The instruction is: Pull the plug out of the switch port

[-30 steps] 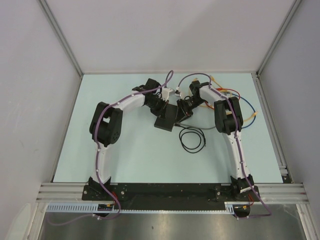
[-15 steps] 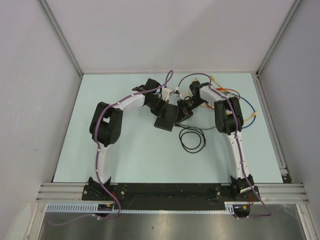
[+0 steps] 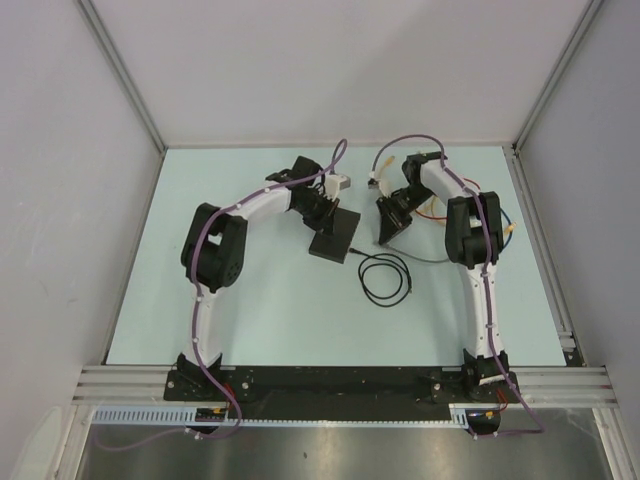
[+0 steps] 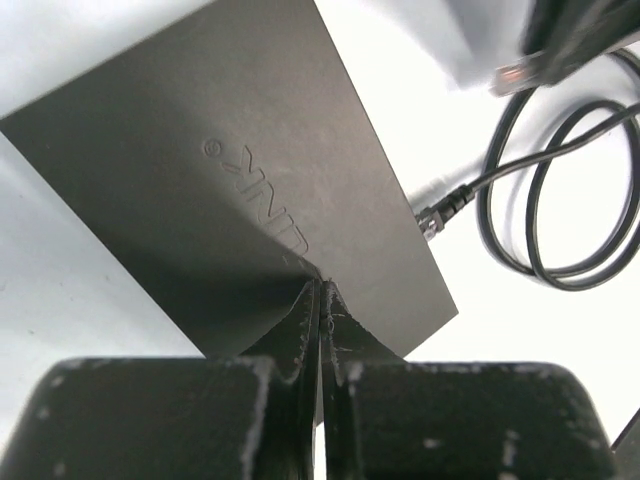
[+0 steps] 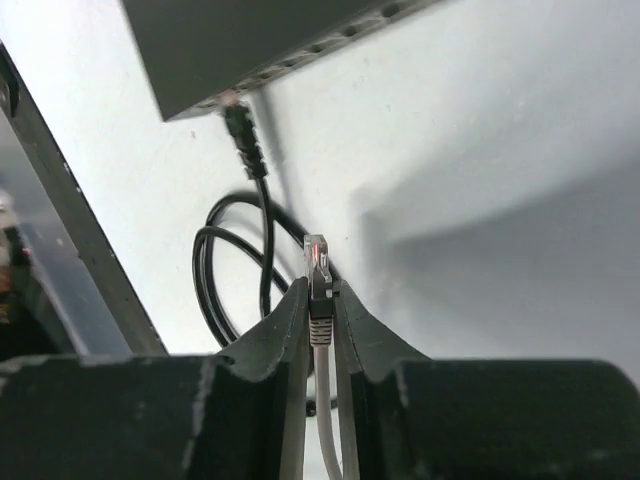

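Observation:
The switch (image 3: 335,236) is a flat matte-black box lying mid-table. My left gripper (image 3: 324,211) is shut, its tips pressed down on the switch's top (image 4: 230,180), with nothing between the fingers. My right gripper (image 3: 388,232) hangs to the right of the switch, apart from it. It is shut on the plug (image 5: 318,262), a clear-tipped connector on a grey cable that is out of the port. In the right wrist view the switch's port side (image 5: 250,40) faces me. A black plug (image 5: 243,130) sits in one port there.
The black cable runs into a loose coil (image 3: 388,278) in front of the switch. Red, blue and yellow wires (image 3: 490,215) lie at the back right behind my right arm. Enclosure walls close three sides.
My right gripper has closed further on the grey cable's plug and drawn back to the right, away from the switch. The left gripper has stayed pressed on the switch.

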### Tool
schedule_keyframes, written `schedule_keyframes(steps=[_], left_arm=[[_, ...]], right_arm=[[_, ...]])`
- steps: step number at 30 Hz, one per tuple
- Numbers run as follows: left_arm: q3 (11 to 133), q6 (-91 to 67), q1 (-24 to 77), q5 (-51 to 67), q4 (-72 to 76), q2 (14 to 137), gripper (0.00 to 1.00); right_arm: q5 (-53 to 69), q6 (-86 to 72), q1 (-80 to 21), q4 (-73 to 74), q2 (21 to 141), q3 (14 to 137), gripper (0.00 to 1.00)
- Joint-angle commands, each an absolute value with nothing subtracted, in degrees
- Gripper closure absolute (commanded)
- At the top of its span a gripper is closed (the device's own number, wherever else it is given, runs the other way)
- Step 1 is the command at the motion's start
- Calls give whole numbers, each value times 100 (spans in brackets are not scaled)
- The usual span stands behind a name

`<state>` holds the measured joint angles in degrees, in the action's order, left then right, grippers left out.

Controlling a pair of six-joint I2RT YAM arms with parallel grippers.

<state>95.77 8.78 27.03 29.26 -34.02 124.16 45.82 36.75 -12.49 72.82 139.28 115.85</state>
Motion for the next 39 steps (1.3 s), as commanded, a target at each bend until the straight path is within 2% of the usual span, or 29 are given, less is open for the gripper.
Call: schedule_keyframes(steps=[1,4,5,9,16,19,20,22,24,25,26,27,29,30,33,35,36,37,39], left_arm=[[9765,730,2663,2988,-3568,12612,100],[9765,695,2637,3094,-3507,12542,100],[9773,686,2628,3120,-3507,12525,99],[9844,642,2610,3225,-3481,12525,99],[9756,554,2575,3348,-3358,12437,98],[9703,554,2575,3358,-3384,12419,98],[9703,545,2566,3357,-3401,12419,98],[9712,606,2566,3366,-3454,12375,97],[9668,650,2558,3384,-3472,12314,96],[9651,703,2549,3384,-3480,12226,96],[9607,729,2549,3384,-3498,12182,96],[9580,747,2531,3392,-3515,12129,96],[9432,774,2496,3392,-3507,11936,94],[9370,773,2453,3366,-3446,11857,91],[9036,441,2286,3322,-3227,11506,83],[8808,282,2163,3331,-3138,11295,82],[8728,177,2058,3296,-3059,11155,82],[8649,150,2022,3191,-3024,11092,82],[8482,167,1943,3024,-3023,11022,85]], right_arm=[[4614,4509,-1275,8138,13228,12610,92],[4510,4055,-1134,8078,13131,13443,95],[4396,3791,-1090,7929,13053,13578,100],[3719,2814,-678,6709,12824,13605,100],[2199,1821,-176,5679,13164,13746,100],[2048,1433,-158,5362,13533,13974,100],[1978,1363,-167,5196,13640,14053,96],[1777,1012,-150,5037,13955,14378,94],[1854,792,-123,4852,14097,14510,95],[2037,730,-123,4817,14132,14511,91],[2161,677,-114,4790,14185,14511,63],[2301,616,-132,4807,14203,14502,51],[2793,483,-167,4860,14125,14362,36],[3178,510,-245,4886,14072,14283,35],[3759,747,-491,5053,13834,13792,35],[3928,888,-615,5246,13773,13449,41],[3990,896,-746,5282,13755,13334,44],[4008,870,-799,5300,13746,13211,53],[3990,765,-905,5300,13816,12877,63]])
